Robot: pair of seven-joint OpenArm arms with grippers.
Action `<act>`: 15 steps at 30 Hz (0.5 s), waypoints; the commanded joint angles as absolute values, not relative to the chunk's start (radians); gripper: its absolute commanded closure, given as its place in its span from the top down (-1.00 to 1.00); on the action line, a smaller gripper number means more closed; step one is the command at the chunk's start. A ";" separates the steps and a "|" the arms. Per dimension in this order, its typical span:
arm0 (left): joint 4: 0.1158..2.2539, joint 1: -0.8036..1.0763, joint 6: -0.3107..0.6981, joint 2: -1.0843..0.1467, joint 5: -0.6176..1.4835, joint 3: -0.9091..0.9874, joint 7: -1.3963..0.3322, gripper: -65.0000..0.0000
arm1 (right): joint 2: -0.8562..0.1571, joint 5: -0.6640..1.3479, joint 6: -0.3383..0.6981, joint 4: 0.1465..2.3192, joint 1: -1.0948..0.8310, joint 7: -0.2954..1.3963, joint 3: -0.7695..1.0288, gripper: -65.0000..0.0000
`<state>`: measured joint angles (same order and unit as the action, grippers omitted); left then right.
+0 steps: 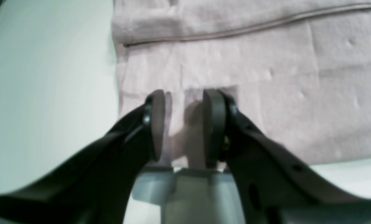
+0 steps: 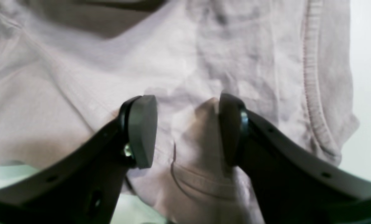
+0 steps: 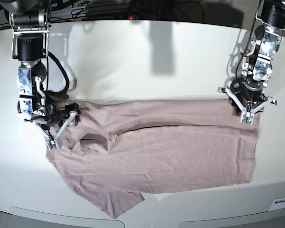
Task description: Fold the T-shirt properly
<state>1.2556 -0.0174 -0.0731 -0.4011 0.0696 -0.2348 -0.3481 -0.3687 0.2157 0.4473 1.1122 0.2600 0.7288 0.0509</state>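
Surface: white table (image 3: 147, 52), smooth and matte, filling nearly the whole base view; rounded front edge along the bottom of the frame. A soft dark shadow falls on it at upper centre.

Room: a dark strip along the top edge of the base view holds tangled black cables (image 3: 109, 7); nothing more of the room can be made out.

Item 1: T-shirt (image 3: 180, 152), dusty pink, plain. Spread across the middle and lower part of the base view, lying on the table. A long fold runs across its upper half. A sleeve (image 3: 116, 202) pokes out at lower left of centre. Collar region bunched at the left, hem side at the right.

Item 2: right gripper (image 2: 188, 130), at the left of the base view, down on the bunched collar end. In the right wrist view its jaws stand fairly wide with a raised ridge of cloth between the pads; whether they pinch it cannot be told. A ribbed collar band (image 2: 311, 93) runs down the right of that view.

Item 3: left gripper (image 1: 183, 124), at the upper right of the base view, on the shirt's upper right corner. Jaws at a narrower gap, cloth lying under and between them; grip cannot be told. A stitched seam (image 1: 250, 28) crosses the top of that view.

Obstructions: each gripper's black fingers cover the cloth directly under them.
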 commanded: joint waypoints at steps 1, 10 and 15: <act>1.253 -0.017 -0.073 -0.413 0.068 -0.230 -0.442 -0.38 | -0.380 0.211 0.449 1.118 0.263 0.733 0.054 -0.01; 1.360 -0.019 0.047 -0.413 0.203 -0.230 -0.670 -0.38 | -0.380 0.213 0.476 1.118 0.256 0.750 0.054 -0.01; 1.372 -0.010 0.107 -0.413 0.325 -0.230 -0.736 -0.38 | -0.398 0.220 0.495 1.121 0.207 0.749 0.054 -0.01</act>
